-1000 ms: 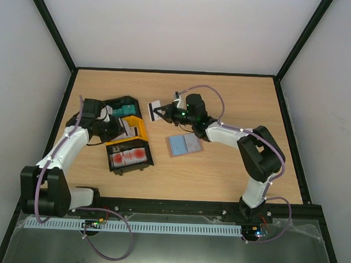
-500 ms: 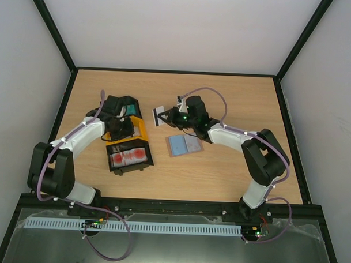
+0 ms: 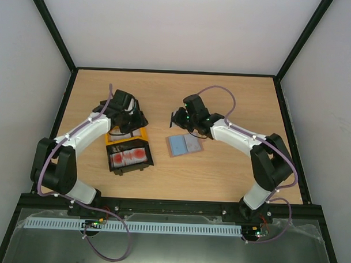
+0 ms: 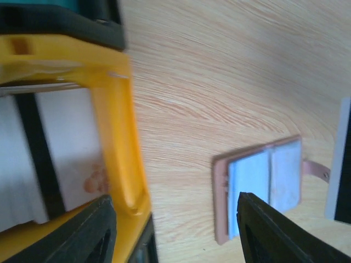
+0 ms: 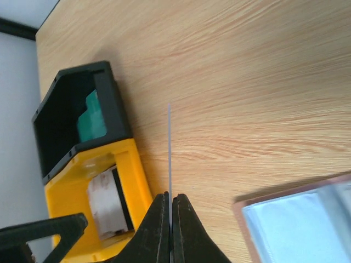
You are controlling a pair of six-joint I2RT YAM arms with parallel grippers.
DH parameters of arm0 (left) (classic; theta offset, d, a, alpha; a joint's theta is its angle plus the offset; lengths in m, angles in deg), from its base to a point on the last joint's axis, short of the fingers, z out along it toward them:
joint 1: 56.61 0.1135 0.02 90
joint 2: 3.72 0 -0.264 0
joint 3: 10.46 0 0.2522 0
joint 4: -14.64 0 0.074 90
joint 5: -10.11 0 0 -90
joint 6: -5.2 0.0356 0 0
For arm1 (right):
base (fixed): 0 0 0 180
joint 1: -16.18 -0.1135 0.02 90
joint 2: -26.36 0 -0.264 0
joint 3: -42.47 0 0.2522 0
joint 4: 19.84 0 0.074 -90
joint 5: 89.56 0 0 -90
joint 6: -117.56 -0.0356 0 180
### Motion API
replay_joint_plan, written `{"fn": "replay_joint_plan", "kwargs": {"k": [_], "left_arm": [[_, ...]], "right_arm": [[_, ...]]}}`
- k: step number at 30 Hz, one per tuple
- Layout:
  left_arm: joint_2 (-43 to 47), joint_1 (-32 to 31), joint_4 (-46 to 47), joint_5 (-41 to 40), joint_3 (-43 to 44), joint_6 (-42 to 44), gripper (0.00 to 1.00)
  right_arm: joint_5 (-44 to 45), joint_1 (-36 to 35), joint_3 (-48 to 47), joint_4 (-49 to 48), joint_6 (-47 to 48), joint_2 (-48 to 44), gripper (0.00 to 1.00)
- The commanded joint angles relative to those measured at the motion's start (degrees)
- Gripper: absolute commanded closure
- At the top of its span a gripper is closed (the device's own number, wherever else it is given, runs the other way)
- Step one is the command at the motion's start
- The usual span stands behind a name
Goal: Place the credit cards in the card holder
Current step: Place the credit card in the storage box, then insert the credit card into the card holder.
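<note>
Across the wooden table (image 3: 234, 99), the yellow tray (image 3: 124, 142) is overhung by the left gripper (image 3: 127, 119), fingers spread and nothing held; red-and-white cards (image 3: 128, 157) are seen in the black tray (image 3: 131, 167) beside it; the card holder (image 3: 185, 145) is laid open, flat, nearer centre; a pale card (image 5: 169, 148) is pinched edge-on by the clenched right gripper (image 5: 170, 203)

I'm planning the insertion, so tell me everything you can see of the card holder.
The card holder lies open and flat on the wooden table, near its middle. It looks like brown leather: a brownish rim frames two pale bluish inner panels side by side, and a small strap tab sticks out from one end. Only the table touches it.
</note>
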Motion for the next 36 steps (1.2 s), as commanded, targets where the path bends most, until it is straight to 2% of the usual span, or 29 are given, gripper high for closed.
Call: {"fn": "replay_joint_plan", "kwargs": {"k": [1,6,9,12,16,21,30,36], "left_arm": [[1.6,-3.7,5.6,2.3,1.3,-0.9,0.36],[1.4,-9.6,14.1,2.3,-0.7,-3.9,0.31],[-1.5,-13.8,17.2,0.6,-1.0,-4.4,0.31],[-5.7,-18.6,17.8,-4.7,-0.1,-3.9,0.31],[-9.9,-22.6,17.5,-9.4,0.5,-4.1,0.34],[-11.8,-23.8,18.9,-10.9,-1.3,-5.0,0.36],[-13.4,-24.2,19.2,-9.7,-3.6,-6.5,0.39],[-15.0,-24.2,16.5,-9.8,-3.0,-7.2,0.39]], "right_arm": [[8.9,-0.2,-1.6,7.4,0.2,-4.2,0.98],[5.8,2.2,2.2,6.0,10.6,-7.6,0.98],[5.5,4.1,10.0,0.4,19.2,-14.7,0.98],[5.0,5.2,16.6,-1.9,24.0,-19.6,0.98],[-0.7,6.9,22.9,-6.8,23.0,-19.9,0.98],[-10.1,8.1,29.7,-18.0,21.6,-16.8,0.98],[-13.5,8.2,33.8,-27.2,19.7,-10.2,0.98],[-12.6,8.2,33.1,-27.7,20.7,-7.4,0.98]]}}
